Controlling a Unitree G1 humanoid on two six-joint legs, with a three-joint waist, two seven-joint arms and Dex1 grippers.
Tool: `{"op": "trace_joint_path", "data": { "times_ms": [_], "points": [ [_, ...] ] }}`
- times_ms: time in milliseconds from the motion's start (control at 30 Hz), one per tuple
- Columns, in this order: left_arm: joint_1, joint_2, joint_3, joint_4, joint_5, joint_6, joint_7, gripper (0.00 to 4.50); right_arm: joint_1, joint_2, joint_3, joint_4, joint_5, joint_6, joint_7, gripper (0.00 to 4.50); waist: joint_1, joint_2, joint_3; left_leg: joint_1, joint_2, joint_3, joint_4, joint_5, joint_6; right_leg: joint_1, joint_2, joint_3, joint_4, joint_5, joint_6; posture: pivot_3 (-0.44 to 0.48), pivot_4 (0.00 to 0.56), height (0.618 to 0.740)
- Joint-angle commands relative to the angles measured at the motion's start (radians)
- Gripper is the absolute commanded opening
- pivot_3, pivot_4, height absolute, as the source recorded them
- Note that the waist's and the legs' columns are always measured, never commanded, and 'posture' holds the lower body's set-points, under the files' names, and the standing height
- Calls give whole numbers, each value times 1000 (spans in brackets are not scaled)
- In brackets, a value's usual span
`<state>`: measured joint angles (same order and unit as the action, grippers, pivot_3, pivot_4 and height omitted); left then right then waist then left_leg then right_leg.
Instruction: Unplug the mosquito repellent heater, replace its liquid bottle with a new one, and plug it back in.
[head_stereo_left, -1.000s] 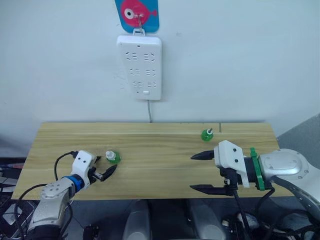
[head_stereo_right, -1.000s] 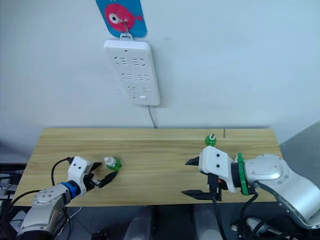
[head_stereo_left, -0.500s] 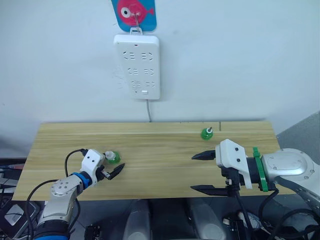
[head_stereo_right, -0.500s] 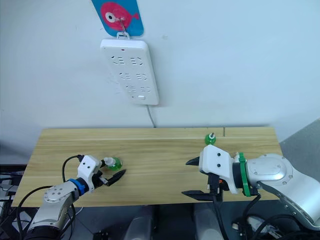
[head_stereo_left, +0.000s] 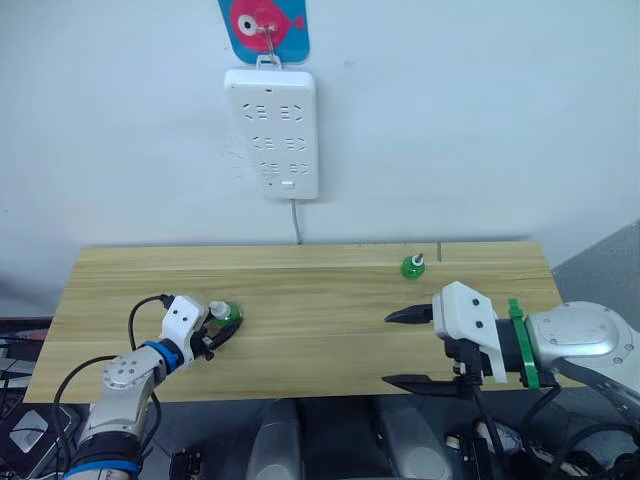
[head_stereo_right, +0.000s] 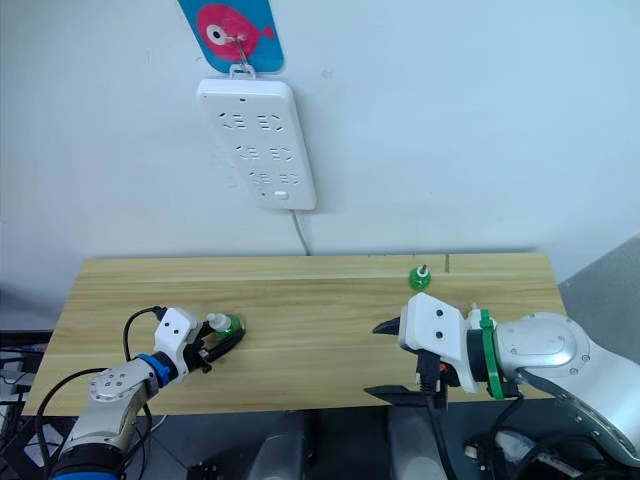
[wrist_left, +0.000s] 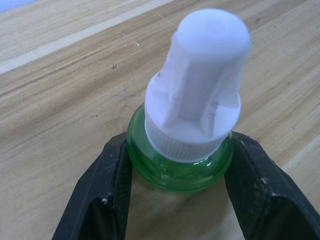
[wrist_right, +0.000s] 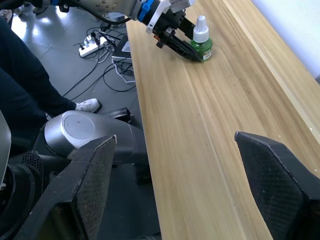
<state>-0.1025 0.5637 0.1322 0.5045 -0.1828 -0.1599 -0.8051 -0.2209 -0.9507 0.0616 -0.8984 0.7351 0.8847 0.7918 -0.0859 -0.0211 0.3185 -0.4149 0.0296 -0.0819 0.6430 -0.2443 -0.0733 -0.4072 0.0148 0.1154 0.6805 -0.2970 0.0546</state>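
Power strip (head_stereo_left: 272, 132) hangs upper centre, above the desk (head_stereo_left: 320, 300). One bottle (head_stereo_left: 224, 312) sits lower left between the left claw (head_stereo_left: 222, 331) fingers; another bottle (head_stereo_left: 412, 266) stands right of centre, behind the right claw (head_stereo_left: 408, 347).

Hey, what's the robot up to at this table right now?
The left gripper has its two black fingers closed around the base of a small green bottle with a white cap, standing upright on the wooden table. The right gripper hangs open over the table's near edge, holding nothing. A second green bottle stands near the table's far edge. A white power strip hangs on the wall above.
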Motion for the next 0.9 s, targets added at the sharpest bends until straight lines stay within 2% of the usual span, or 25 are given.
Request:
{"op": "trace_joint_path", "data": {
  "times_ms": [33, 200, 333, 500, 633, 900],
  "points": [
    [16, 17, -24, -8, 17, -41, -44, 2228, 14, -12, -24, -57, 25, -7, -3, 3991, 0, 0, 0, 0, 0, 0, 0, 0, 0, 0, 0, 0, 0, 0, 0, -174, 353, 740],
    [37, 53, -62, -229, -34, 3, -155, 2228, 6, 38, -32, -27, 50, -8, -49, 3991, -1, -1, 1, -2, 1, -1, 0, 0, 0, -1, 0, 0, 0, 0, 0, -169, 323, 740],
    [-16, 127, -150, -422, -59, 82, -314, 2228, -76, 102, 41, 48, 3, -9, -83, 3991, -3, -1, 0, -2, 0, -1, 0, 0, -1, -1, 0, -1, 0, 0, 0, -158, 283, 740],
    [-138, 179, -205, -602, -182, 370, -409, 2228, -266, 284, 112, 171, 14, 50, -171, 3991, -20, -3, -2, -2, -1, 1, 1, 1, 0, -2, 1, 0, 0, 1, 1, -157, 245, 740],
    [-230, 221, -262, -674, -213, 511, -479, 2228, -349, 385, 171, 224, 12, 86, -183, 3991, -29, -3, -4, -4, -1, -2, 1, 1, 0, -3, 1, -4, 2, 5, -5, -165, 217, 740],
    [-321, 220, -314, -663, -174, 529, -506, 2228, -432, 466, 304, 320, -74, 46, -129, 3991, -35, -4, -15, -17, -1, -9, 3, 4, -5, -14, 0, -12, 3, 6, -7, -167, 188, 740]
  ]
}}
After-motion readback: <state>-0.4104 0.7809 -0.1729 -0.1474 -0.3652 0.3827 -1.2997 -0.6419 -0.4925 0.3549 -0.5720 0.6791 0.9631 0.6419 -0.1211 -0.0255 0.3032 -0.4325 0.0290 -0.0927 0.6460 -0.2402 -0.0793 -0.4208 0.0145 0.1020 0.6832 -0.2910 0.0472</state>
